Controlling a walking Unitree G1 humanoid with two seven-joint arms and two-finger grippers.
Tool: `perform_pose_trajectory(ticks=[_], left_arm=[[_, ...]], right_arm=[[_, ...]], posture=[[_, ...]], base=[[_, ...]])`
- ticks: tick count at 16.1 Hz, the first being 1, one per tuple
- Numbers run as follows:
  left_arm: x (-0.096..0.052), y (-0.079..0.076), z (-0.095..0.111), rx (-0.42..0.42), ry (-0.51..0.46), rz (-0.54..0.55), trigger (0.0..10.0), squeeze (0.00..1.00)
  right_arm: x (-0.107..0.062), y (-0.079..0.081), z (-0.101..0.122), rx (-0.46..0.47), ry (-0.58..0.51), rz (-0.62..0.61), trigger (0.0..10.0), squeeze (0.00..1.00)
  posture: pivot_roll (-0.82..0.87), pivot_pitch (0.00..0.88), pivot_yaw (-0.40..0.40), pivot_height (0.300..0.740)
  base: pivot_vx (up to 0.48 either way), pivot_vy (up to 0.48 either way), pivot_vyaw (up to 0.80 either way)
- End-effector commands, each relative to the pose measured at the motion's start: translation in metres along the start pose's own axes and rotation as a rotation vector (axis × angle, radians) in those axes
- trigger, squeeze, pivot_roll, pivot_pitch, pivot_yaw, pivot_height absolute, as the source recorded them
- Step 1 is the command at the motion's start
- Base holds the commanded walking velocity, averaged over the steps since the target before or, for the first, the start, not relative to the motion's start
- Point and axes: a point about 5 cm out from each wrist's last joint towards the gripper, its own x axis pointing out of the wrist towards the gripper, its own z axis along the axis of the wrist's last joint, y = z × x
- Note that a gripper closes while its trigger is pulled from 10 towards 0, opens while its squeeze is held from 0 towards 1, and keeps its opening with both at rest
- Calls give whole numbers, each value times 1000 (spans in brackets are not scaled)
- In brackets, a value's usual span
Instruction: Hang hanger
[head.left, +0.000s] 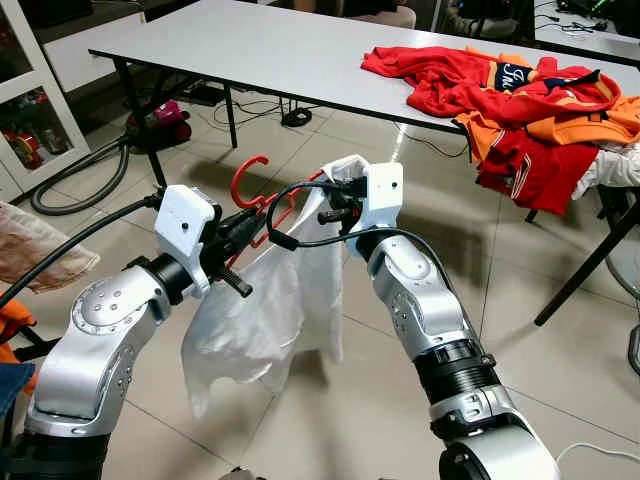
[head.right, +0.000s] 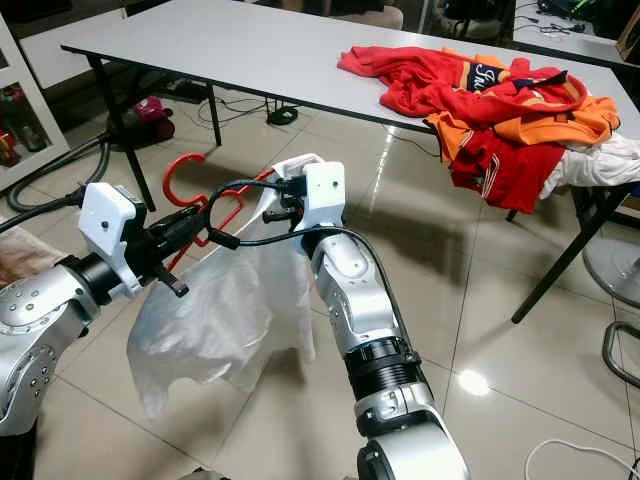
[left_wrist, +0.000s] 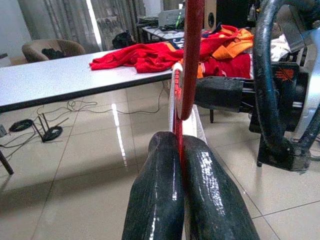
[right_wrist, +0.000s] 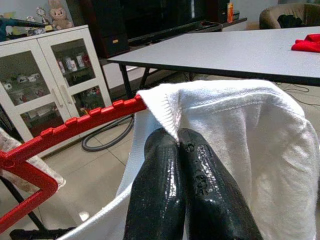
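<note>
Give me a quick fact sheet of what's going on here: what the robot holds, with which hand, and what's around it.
Left gripper: shut on the red hanger
Right gripper: shut on the white garment, at its edge
Garment: draped on the hanger, hanging down between the arms
Table: grey, ahead
On the table: pile of red and orange clothes, partly hanging off the edge
Floor: glossy tiles

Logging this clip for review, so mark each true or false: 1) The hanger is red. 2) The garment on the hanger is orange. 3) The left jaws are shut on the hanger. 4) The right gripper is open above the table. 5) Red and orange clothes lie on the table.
1) True: the hanger is red.
2) False: the garment is white.
3) True: the left gripper pinches the hanger.
4) False: the right gripper is shut on the garment, over the floor.
5) True: the clothes lie piled on the table.
</note>
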Motion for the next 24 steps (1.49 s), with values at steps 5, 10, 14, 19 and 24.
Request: perform_pose_trajectory(ticks=[5, 10, 14, 19, 24], left_arm=[[-5, 2, -2, 66, 53, -46, 10000, 0], [-2, 4, -2, 69, 55, -91, 10000, 0], [-9, -4, 12, -3, -45, -162, 10000, 0], [-26, -12, 1, -6, 46, -268, 10000, 0], [-21, -13, 10, -19, -20, -234, 10000, 0]], right_arm=[[-9, -31, 26, 42, -103, -98, 0, 0], [-17, -69, 35, -31, -16, -102, 0, 0], [-23, -103, 30, -43, 55, -169, 0, 0], [-28, -132, 61, -59, -21, -222, 0, 0], [-32, -132, 64, -71, -12, -155, 0, 0]], posture=[[-27, 0, -38, 740], [-39, 0, -43, 740], [-36, 0, -64, 740], [-28, 0, -88, 740], [-40, 0, -95, 740]], base=[[0, 0, 0], [0, 0, 0], [0, 0, 0], [0, 0, 0], [0, 0, 0]])
